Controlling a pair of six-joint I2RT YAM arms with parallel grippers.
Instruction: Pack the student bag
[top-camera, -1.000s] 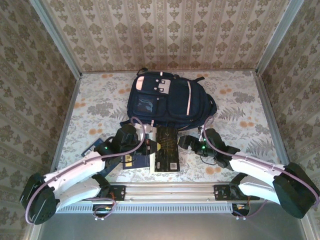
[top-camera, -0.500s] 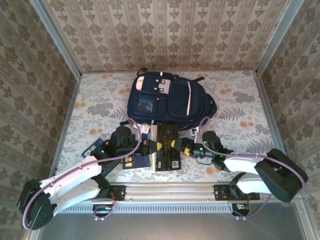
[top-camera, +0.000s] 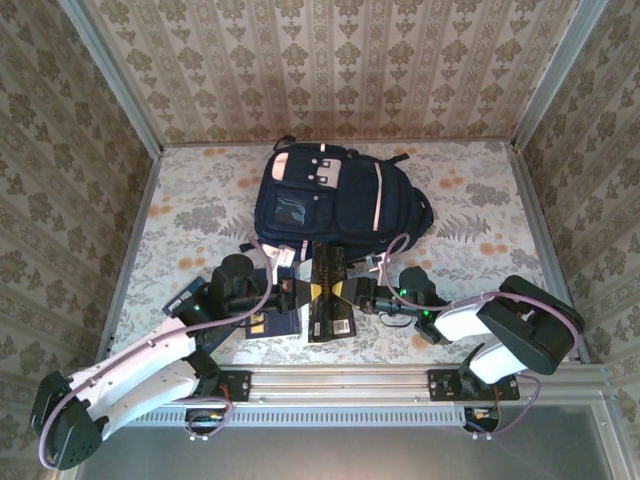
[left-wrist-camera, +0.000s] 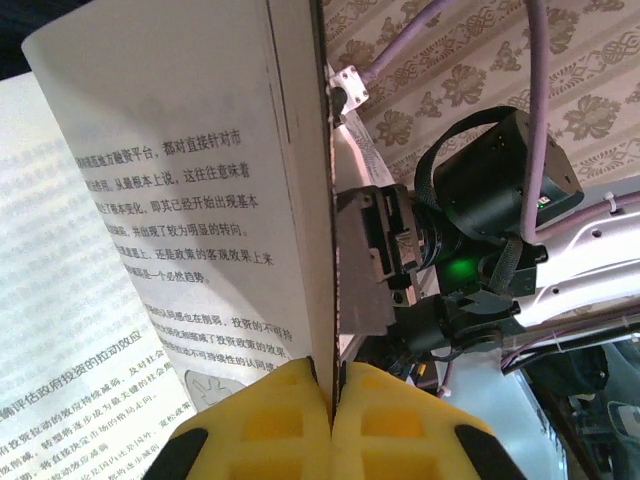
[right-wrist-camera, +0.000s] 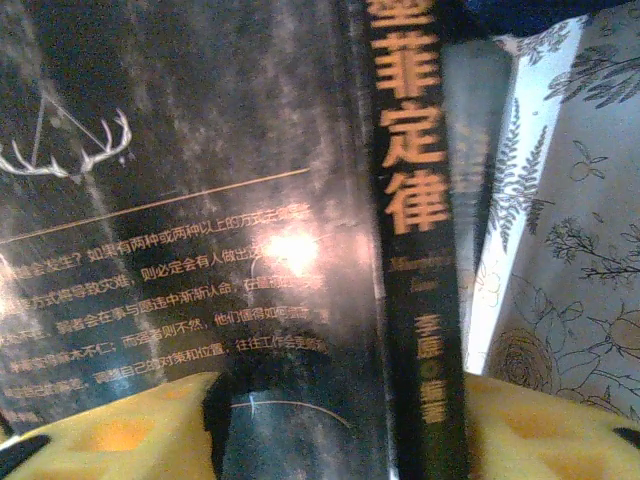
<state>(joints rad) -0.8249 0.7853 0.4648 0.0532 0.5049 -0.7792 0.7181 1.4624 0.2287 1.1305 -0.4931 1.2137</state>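
The student bag, navy with pale pink stripes, lies flat at the back middle of the table. In front of it a black book with orange spine lettering is held by the left arm. My left gripper is shut on the book's left edge; its yellow fingertips pinch a thin cover edge beside a white printed page. From the right, my right gripper is closing, its yellow pads still open on either side of the book's spine end.
Under the left arm a blue book lies flat, with another dark book further left. The floral table is bounded by patterned walls and metal rails. The right wrist and its camera sit close behind the held book.
The right gripper has slid left up to the black book and narrowed its jaws around it. The left arm has shifted slightly, still gripping.
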